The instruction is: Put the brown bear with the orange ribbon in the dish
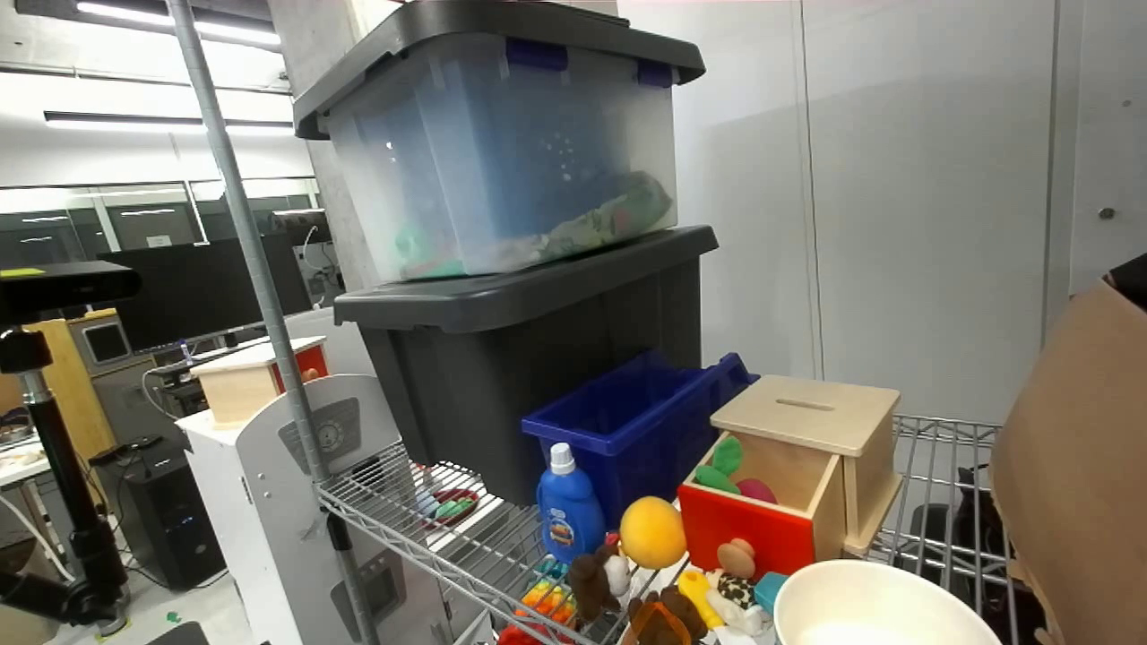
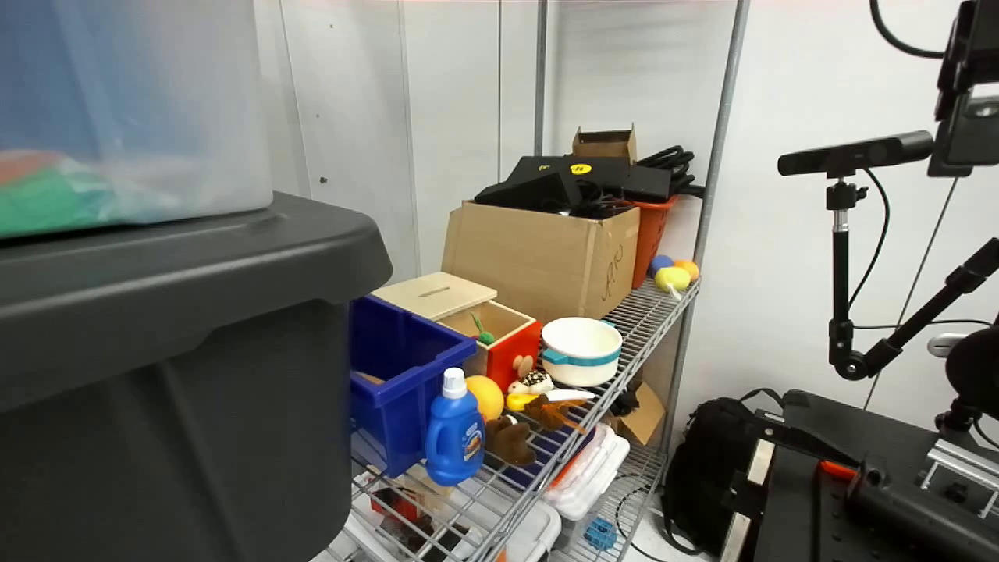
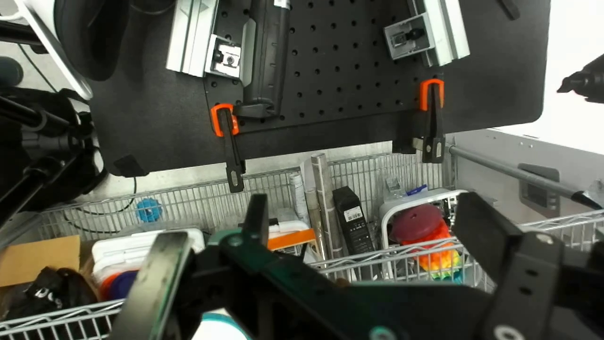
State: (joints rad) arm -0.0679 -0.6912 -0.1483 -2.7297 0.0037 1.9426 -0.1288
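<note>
1. Brown bear with the orange ribbon point(image 1: 665, 618): at the frame's bottom edge, right of centre, in an exterior view, on the wire worktop point(image 1: 448, 566).
2. Dish point(image 1: 883, 602): lower right, near it.
3. End effector point(image 3: 364, 212): spread wide, lower half of the wrist view.

We see a brown toy bear point(image 1: 685, 606) with an orange ribbon point(image 1: 670, 617), and a round cream-white bowl point(image 2: 581, 340) — its band point(image 2: 593, 361) teal. We also see a white-capped blue plastic bottle point(image 2: 454, 437), a round yellow-orange ball point(image 1: 652, 533), a red-fronted wooden drawer point(image 1: 762, 528), and a white toy point(image 1: 735, 589) with dark speckles.
</note>
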